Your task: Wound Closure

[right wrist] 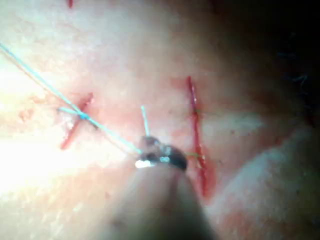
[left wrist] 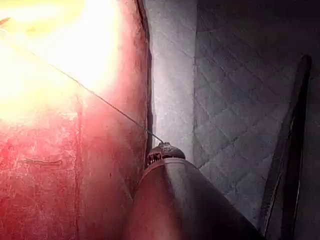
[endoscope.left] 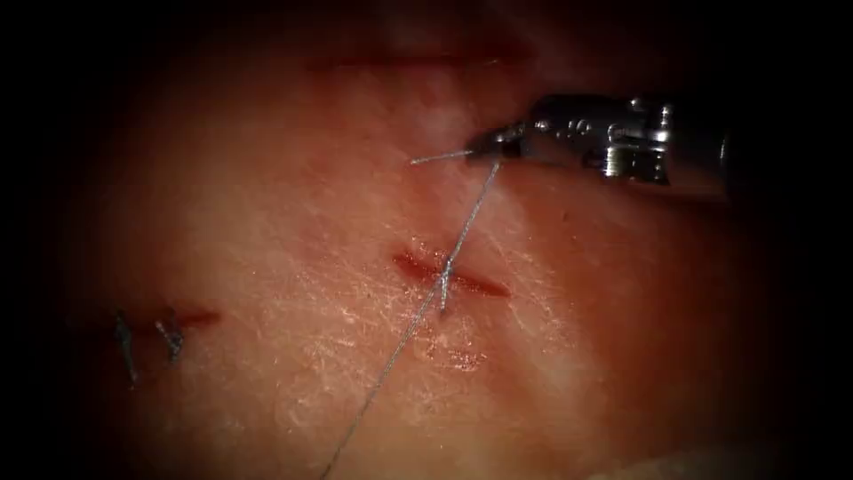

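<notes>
- Pale pink pork tissue (endoscope.left: 293, 267) carries a short red cut (endoscope.left: 451, 274) at centre.
- Thin grey thread (endoscope.left: 418, 316) crosses the cut through a knot and runs taut to both sides.
- Right arm's silver claw (endoscope.left: 487, 142) is clamped on the thread above the cut, a short thread end (endoscope.left: 440, 158) poking out leftward.
- Left arm's claw (left wrist: 164, 150) meets the thread; whether it is apart or together cannot be told.

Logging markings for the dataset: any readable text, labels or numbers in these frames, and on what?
None readable.
Right tool: bare metal, no lettering to make out; it holds the thread by its jaws.
Left tool: dark marks on the collar, too blurred to read; thread runs to it.
Tissue and cut: no labels.
</notes>
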Motion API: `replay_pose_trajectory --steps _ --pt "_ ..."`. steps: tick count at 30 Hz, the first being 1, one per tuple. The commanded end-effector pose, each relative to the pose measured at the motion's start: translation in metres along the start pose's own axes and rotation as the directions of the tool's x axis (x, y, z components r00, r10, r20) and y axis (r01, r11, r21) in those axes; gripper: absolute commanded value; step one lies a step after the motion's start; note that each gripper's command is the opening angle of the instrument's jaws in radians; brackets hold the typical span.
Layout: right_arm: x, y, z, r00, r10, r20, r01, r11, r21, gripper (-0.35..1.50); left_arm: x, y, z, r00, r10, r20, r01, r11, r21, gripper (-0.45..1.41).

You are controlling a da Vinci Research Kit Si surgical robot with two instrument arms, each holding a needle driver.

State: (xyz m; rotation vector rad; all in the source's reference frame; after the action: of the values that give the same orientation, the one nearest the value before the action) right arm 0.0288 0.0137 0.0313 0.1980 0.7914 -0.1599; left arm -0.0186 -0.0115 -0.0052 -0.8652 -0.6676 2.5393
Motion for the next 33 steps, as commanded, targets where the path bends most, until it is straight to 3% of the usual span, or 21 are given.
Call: replay_pose_trajectory --steps 1,14,19,20,22,23,24,27,33 --pt "0.0001 0.0005 0.0007 1.000 -0.005 0.005 0.005 1.000 -0.004 -0.35 -0.0003 0.0006 0.0010 1.000 0.001 0.001 -0.001 1.000 -0.007 -0.45" --pt "-0.0002 -0.0005 0.0006 1.000 0.006 0.023 -0.005 1.000 -0.018 -0.35 0.0005 0.0002 0.0005 1.000 0.001 0.002 -0.001 1.000 -0.005 -0.45" --pt "0.0006 -0.0010 -0.0002 0.993 0.089 -0.073 -0.094 0.994 -0.059 -0.32 0.0032 -0.0018 -0.0021 0.999 -0.020 -0.036 0.022 0.998 0.058 -0.45" --pt "0.0007 -0.0011 -0.0007 0.989 0.108 -0.099 -0.116 0.991 -0.073 0.09 0.0039 -0.0023 -0.0028 0.999 -0.016 -0.043 0.019 0.997 0.073 -0.45" --pt "0.0008 -0.0011 -0.0019 0.976 0.150 -0.156 -0.167 0.981 -0.100 0.69 0.0050 -0.0033 -0.0041 0.998 -0.007 -0.065 0.013 0.995 0.104 -0.45" --pt "0.0007 -0.0012 -0.0028 0.969 0.166 -0.183 -0.189 0.975 -0.119 0.94 0.0057 -0.0039 -0.0049 0.997 0.001 -0.074 0.008 0.992 0.123 -0.45" --pt "0.0007 -0.0012 -0.0035 0.961 0.183 -0.209 -0.213 0.968 -0.131 1.06 0.0062 -0.0044 -0.0055 0.997 0.008 -0.081 0.003 0.991 0.137 -0.45" --pt "0.0001 -0.0012 -0.0063 0.931 0.239 -0.275 -0.291 0.942 -0.165 1.23 0.0081 -0.0061 -0.0074 0.993 0.025 -0.113 -0.004 0.984 0.178 -0.45" --pt "-0.0021 -0.0016 -0.0117 0.905 0.302 -0.301 -0.371 0.905 -0.206 1.30 0.0118 -0.0097 -0.0111 0.987 0.058 -0.147 -0.021 0.969 0.245 -0.45"
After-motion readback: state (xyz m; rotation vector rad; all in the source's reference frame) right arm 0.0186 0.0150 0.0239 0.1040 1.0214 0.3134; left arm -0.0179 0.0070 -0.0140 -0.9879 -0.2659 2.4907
